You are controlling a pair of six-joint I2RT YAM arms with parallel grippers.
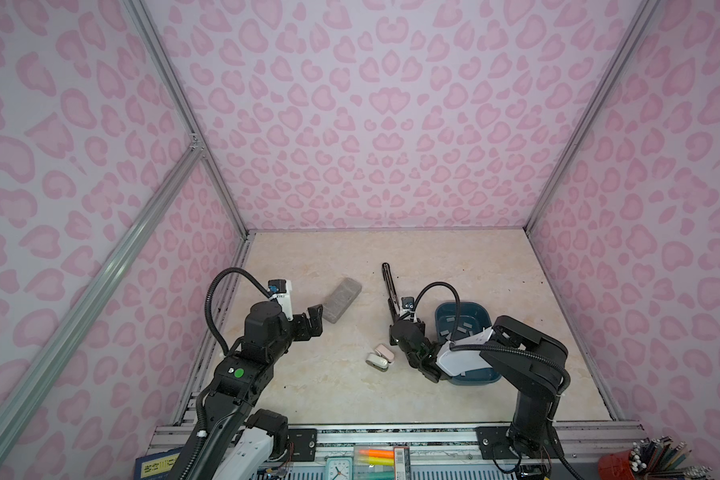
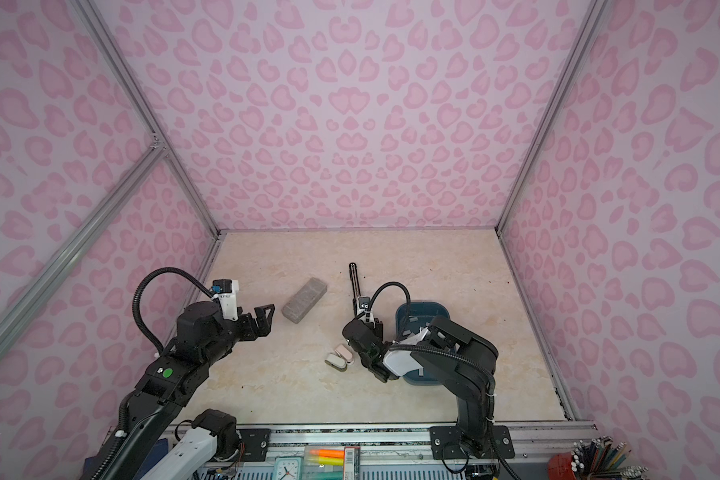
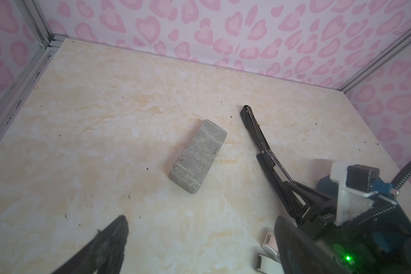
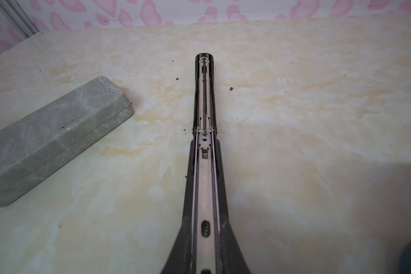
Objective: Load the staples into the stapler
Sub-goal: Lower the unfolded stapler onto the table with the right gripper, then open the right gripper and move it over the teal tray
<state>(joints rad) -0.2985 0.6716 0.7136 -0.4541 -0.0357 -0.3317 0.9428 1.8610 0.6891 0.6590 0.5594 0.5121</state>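
The black stapler lies swung open flat on the marble table, its metal channel facing up. My right gripper is shut on the stapler's near end, a finger on each side of the channel. The staples are small grey strips lying in a dark blue bin, partly hidden by my right arm. My left gripper hangs open and empty above the table, short of the stapler.
A big grey speckled block lies left of the stapler. Two small white and pink objects sit near my right wrist. Pink-patterned walls close three sides. A clock, markers and a pencil cup stand beyond the front rail.
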